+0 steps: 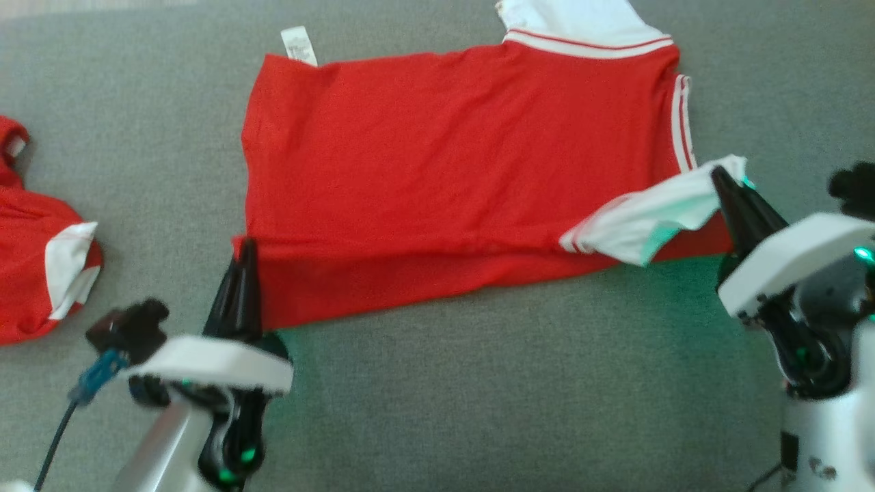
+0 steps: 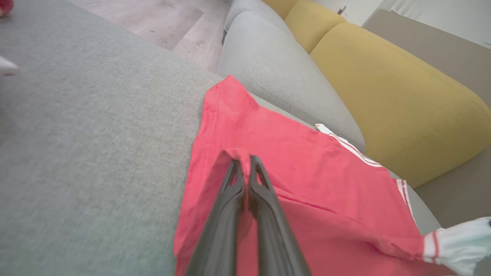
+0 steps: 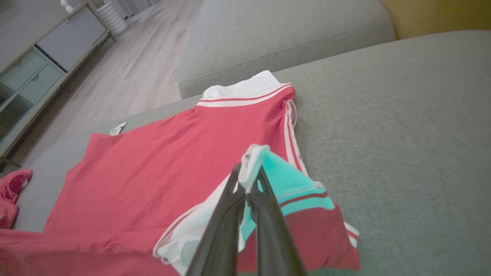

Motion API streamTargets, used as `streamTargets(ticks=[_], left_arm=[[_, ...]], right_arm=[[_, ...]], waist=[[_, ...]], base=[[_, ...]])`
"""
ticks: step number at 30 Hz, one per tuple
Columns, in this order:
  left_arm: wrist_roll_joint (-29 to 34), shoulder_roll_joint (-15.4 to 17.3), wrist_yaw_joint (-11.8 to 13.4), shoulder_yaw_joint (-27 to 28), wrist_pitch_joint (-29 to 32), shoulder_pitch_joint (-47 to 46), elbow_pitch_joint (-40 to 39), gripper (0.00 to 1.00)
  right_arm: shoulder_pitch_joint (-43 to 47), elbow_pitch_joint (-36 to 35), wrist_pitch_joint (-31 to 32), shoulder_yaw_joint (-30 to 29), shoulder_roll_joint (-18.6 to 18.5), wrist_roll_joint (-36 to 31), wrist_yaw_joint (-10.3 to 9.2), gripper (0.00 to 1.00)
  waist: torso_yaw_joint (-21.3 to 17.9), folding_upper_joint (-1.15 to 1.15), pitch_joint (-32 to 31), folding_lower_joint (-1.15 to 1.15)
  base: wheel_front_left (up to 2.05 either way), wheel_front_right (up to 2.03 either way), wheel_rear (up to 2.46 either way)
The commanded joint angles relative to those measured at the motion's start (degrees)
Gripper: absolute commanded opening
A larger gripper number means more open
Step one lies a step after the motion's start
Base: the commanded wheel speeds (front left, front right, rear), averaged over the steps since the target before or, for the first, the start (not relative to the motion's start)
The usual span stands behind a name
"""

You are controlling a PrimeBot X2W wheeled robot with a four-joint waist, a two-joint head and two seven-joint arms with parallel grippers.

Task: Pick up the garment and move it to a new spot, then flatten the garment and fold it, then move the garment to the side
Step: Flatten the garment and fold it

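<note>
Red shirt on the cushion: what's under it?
Grey cushion shows around the red shirt, so it lies on that. At the near edge, a second red layer shows below the part pinched by left gripper and right gripper. Anything under the middle is covered.

The garment (image 1: pixel 444 171) is red. Its sleeve (image 1: pixel 649 215) is white with thin red stripes, and its collar (image 1: pixel 574 20) is white with a red line. The little tag (image 1: pixel 299 45) is white. The sofa (image 1: pixel 478 383) is grey, and some cushions (image 2: pixel 383 88) are yellow. My left tool (image 1: pixel 246 247) and my right tool (image 1: pixel 719 176) are black. The other shirt (image 1: pixel 27 273) is red with white.
</note>
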Motion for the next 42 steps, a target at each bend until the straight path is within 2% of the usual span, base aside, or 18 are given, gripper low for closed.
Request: streamTargets(ticks=[1, 8, 9, 10, 11, 12, 13, 14, 15, 16, 22, 28, 35, 36, 37, 38, 42], left_arm=[[0.9, 0.2, -0.2, 2.1, -1.0, -3.2, -0.4, 0.00], [2.5, -2.0, -0.2, 0.9, -3.0, -7.1, 6.2, 0.00], [2.7, -2.1, -0.2, 0.7, -3.0, -7.3, 6.9, 0.00], [2.8, -2.2, -0.1, 0.6, -3.1, -7.4, 7.5, 0.00], [3.0, -2.2, 0.1, 0.5, -3.2, -7.5, 8.1, 0.00], [3.1, -2.3, 0.2, 0.4, -3.3, -7.5, 8.6, 0.00], [3.1, -2.3, 0.2, 0.4, -3.3, -7.5, 8.6, 0.00], [3.1, -2.4, 0.3, 0.4, -3.3, -7.5, 9.0, 0.19], [3.0, -2.5, 0.4, 0.3, -3.2, -7.5, 9.4, 0.50], [3.1, -2.4, 0.5, 0.2, -3.2, -7.4, 9.8, 1.00], [5.1, -1.9, 1.8, -0.2, -5.0, -6.2, 10.8, 1.00], [6.4, -1.1, 4.3, -1.4, -4.0, -3.2, 10.8, 1.00], [7.1, -1.4, 6.5, -3.6, 1.0, -4.3, 13.6, 1.00], [7.0, -1.4, 6.6, -4.0, 2.0, -4.6, 14.1, 0.79], [7.0, -1.4, 6.6, -4.4, 2.9, -4.9, 14.6, 0.26], [6.9, -1.4, 6.6, -4.7, 3.8, -5.1, 15.0, 0.00], [6.6, -1.2, 6.6, -5.4, 5.6, -5.1, 15.3, 0.00]], right_arm=[[-2.7, -1.1, -0.6, 1.5, -0.6, -0.3, 0.43, 0.00], [-6.3, 4.5, -3.0, 2.2, -1.1, -0.6, 0.43, 0.00], [-6.7, 5.0, -3.4, 2.2, -1.1, -0.5, 0.43, 0.04], [-7.0, 5.5, -3.9, 2.1, -1.1, -0.5, 0.43, 0.27], [-7.4, 5.9, -4.6, 2.0, -1.2, -0.6, 0.43, 0.58], [-7.8, 6.3, -5.4, 1.7, -1.1, -0.6, 0.43, 1.00], [-7.8, 6.3, -5.4, 1.7, -1.1, -0.6, 0.43, 1.00], [-8.3, 6.8, -6.4, 1.2, -1.1, -0.4, 0.43, 1.00], [-8.9, 7.2, -7.8, 0.6, -1.0, -0.2, 0.43, 1.00], [-9.5, 7.7, -9.3, 0.1, -0.9, -0.1, 0.43, 1.00], [-10.4, 10.2, -14.4, 1.0, -0.6, 0.2, 0.43, 1.00], [-7.5, 9.3, -13.7, 0.3, -1.4, -1.0, 0.43, 1.00], [-4.0, 8.8, -12.1, -2.3, -1.4, -3.8, 0.43, 1.00], [-3.8, 9.1, -11.9, -2.7, -1.3, -4.4, 0.43, 1.00], [-3.7, 9.6, -11.7, -3.0, -1.3, -5.0, 0.43, 1.00], [-3.6, 10.1, -11.4, -3.3, -1.2, -5.6, 0.43, 1.00], [-4.4, 14.1, -10.7, -4.8, -0.8, -8.3, 0.43, 1.00]], waist=[[0.3, 0.00, 1.1, -0.01], [0.3, 0.00, 2.8, -0.01], [0.3, 0.00, 2.9, -0.01], [0.4, 0.00, 3.0, -0.01], [0.4, 0.00, 3.0, -0.01], [0.5, 0.00, 3.0, -0.01], [0.5, 0.00, 3.0, -0.01], [0.5, 0.00, 3.0, -0.01], [0.6, 0.00, 2.9, -0.01], [0.7, 0.00, 2.8, -0.01], [1.2, 0.00, 1.2, -0.01], [1.2, 0.00, -0.2, -0.01], [0.3, 0.00, -0.1, -0.01], [0.1, 0.00, 0.0, -0.01], [-0.1, 0.00, 0.2, -0.01], [-0.3, 0.00, 0.3, -0.01], [-0.8, 0.00, 1.1, -0.01]], base=[[0.00, 0.00, 0.00], [0.00, 0.00, 0.00], [0.00, 0.00, 0.00], [0.00, 0.00, 0.00], [0.00, 0.00, 0.00], [0.00, 0.00, 0.00], [0.00, 0.00, 0.00], [0.00, 0.00, 0.00], [0.00, 0.00, 0.00], [0.00, 0.00, 0.00], [0.00, 0.00, 0.00], [0.00, 0.00, 0.00], [0.00, 0.00, 0.00], [0.00, 0.00, 0.00], [0.00, 0.00, 0.00], [0.00, 0.00, 0.00], [0.00, 0.00, 0.00]])
